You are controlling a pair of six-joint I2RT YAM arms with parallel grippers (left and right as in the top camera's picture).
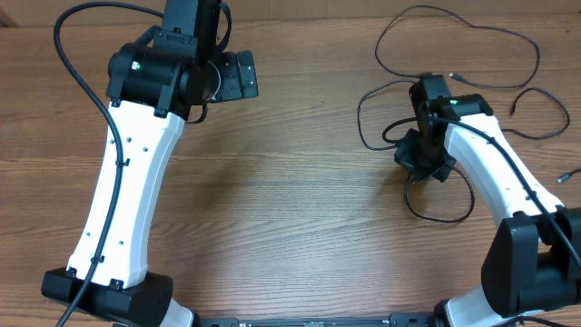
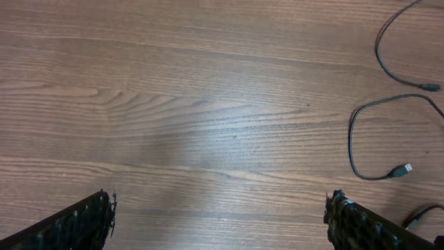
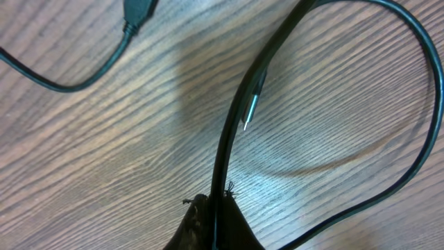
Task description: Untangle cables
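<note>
Several thin black cables (image 1: pixel 454 36) lie loose on the right side of the wooden table in the overhead view, one looping at the far right (image 1: pixel 545 113) and one under the right arm (image 1: pixel 440 213). My right gripper (image 1: pixel 425 163) is shut on a black cable (image 3: pixel 232 139) that runs up from its fingertips (image 3: pixel 216 203) and loops round to the right. A silver plug tip (image 3: pixel 250 111) lies next to that cable. My left gripper (image 2: pixel 220 212) is open and empty above bare wood at the far left (image 1: pixel 238 76). Two cable strands with plug ends (image 2: pixel 401 170) show at its right.
The white left arm (image 1: pixel 127 182) spans the left half of the table. The right arm (image 1: pixel 504 173) lies over the cables at the right. Another plug end (image 3: pixel 137 10) lies at the top of the right wrist view.
</note>
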